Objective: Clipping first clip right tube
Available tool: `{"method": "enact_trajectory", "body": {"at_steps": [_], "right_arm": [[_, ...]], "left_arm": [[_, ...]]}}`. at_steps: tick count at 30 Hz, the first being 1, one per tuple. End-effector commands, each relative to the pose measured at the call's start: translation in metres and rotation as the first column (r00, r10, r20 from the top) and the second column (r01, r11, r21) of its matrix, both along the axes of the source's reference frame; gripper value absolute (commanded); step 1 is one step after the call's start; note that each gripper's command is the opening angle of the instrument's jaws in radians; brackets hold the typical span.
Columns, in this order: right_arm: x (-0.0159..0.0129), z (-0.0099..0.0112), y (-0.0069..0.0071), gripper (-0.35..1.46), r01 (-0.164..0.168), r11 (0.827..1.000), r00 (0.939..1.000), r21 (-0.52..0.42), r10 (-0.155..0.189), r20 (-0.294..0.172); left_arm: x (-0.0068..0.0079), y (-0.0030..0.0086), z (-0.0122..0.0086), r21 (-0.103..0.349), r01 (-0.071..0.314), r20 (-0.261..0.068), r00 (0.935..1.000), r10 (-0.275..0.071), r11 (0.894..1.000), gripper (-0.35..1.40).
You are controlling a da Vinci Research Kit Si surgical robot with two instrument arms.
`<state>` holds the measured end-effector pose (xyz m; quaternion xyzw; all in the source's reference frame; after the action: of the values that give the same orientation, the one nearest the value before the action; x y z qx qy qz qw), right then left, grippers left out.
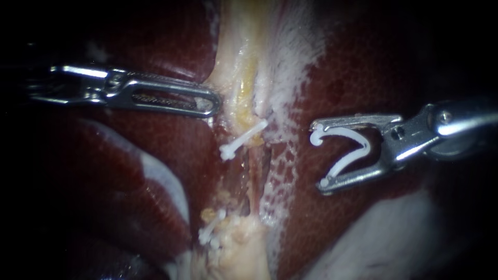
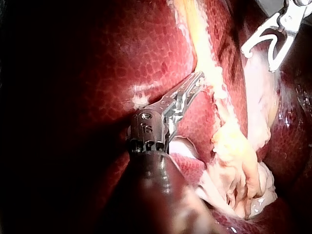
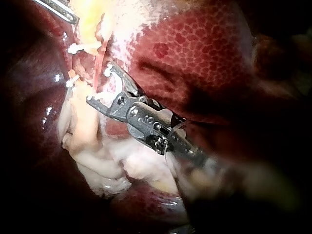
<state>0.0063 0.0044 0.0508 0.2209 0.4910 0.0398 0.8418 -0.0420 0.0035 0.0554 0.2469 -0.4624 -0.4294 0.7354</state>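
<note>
- Our left instrument (image 1: 210,103) has its jaws lying together, with the tip touching the pale tissue (image 1: 241,62) that runs down the liver (image 1: 363,67).
- In the middle, an upper clip (image 1: 243,139) and lower clips (image 1: 211,233) already sit across the strands. The reddish tube (image 1: 255,179) between them looks bare on its right side, so we judge this clip is not yet placed.
- Our right instrument (image 1: 317,155) is well apart from that tube. Its jaws stand wide, each bearing on one leg of the loaded clip (image 1: 345,166), which is still open.
</note>
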Motion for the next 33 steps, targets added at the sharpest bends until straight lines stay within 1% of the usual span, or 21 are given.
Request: {"method": "enact_trajectory", "body": {"at_steps": [1,17,24,29,33], "right_arm": [[0.0000,0.0000,0.0000,0.60,0.000,1.000,1.0000,0.000,0.000,0.000],[0.0001,0.0000,-0.0001,0.60,0.000,1.000,1.0000,-0.001,0.000,0.000],[0.0003,0.0001,-0.0004,0.60,0.007,1.000,1.0000,0.002,-0.007,-0.004],[0.0004,0.0002,-0.0005,0.60,0.009,1.000,0.9999,0.003,-0.009,-0.005],[0.0005,0.0002,-0.0006,0.60,0.009,1.000,0.9999,0.002,-0.009,-0.005]], "left_arm": [[-0.0001,0.0000,0.0001,0.000,0.000,0.000,1.0000,0.000,1.000,-0.35],[-0.0001,-0.0001,0.0001,0.004,0.003,-0.001,1.0000,-0.003,1.000,-0.35],[-0.0001,-0.0003,-0.0006,0.006,0.004,-0.001,1.0000,-0.004,1.000,-0.35],[0.0004,0.0000,-0.0012,0.010,0.002,0.002,1.0000,-0.002,1.000,-0.35],[0.0012,0.0008,-0.0020,0.012,0.010,-0.003,0.9999,-0.010,1.000,-0.35]]}}
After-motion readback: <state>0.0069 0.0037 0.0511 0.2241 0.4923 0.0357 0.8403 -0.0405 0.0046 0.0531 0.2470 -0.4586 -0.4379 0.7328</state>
